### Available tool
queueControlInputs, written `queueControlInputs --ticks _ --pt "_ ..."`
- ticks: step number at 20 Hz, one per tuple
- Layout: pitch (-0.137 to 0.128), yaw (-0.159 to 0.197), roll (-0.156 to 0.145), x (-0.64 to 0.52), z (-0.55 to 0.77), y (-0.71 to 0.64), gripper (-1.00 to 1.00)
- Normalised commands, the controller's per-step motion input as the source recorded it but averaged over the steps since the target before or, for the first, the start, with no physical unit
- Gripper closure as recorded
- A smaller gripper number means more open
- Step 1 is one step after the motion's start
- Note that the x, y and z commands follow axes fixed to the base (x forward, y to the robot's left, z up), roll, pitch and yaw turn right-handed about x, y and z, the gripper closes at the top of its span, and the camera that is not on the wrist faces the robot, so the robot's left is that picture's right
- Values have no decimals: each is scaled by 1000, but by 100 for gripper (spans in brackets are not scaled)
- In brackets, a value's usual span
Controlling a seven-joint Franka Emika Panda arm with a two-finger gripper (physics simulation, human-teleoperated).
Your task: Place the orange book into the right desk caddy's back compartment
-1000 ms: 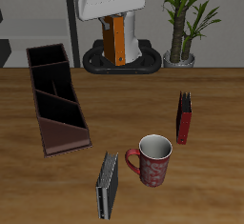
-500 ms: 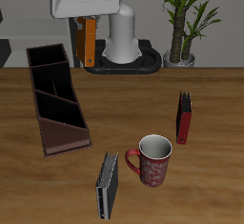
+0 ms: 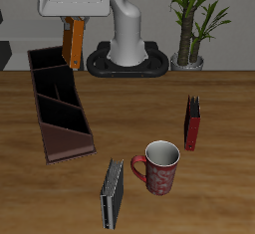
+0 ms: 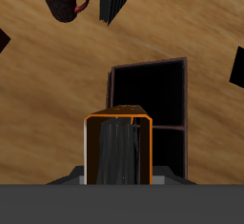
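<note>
One right desk caddy [image 3: 58, 101] sits on the table [image 3: 219, 193]. The gripper [image 3: 73, 17], clamped on the one orange book [image 3: 73, 42], hangs above the caddy's back compartment [image 4: 150, 93]. One mug [image 3: 159, 167] stands nearer the table's front than the caddy. No writing shows.

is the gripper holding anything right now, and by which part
Yes: the gripper holds the orange book by its top end, so the book hangs upright above the right desk caddy.

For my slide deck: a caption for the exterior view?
Pincer holding the orange book upright above the right desk caddy, near its back compartment.
</note>
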Motion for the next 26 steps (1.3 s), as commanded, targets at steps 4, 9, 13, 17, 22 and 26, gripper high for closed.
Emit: queueControlInputs --ticks 4,9,13,17,22,26 --pt "3 -8 -67 -119 -108 -294 100" --pt "15 -32 -64 -72 -78 -287 100" --pt "9 -18 -49 -16 -91 -182 100" --pt "0 9 -7 -39 -70 -64 100" --pt "6 -8 -25 0 -60 -128 100" --pt "5 5 -3 20 -109 -51 100"
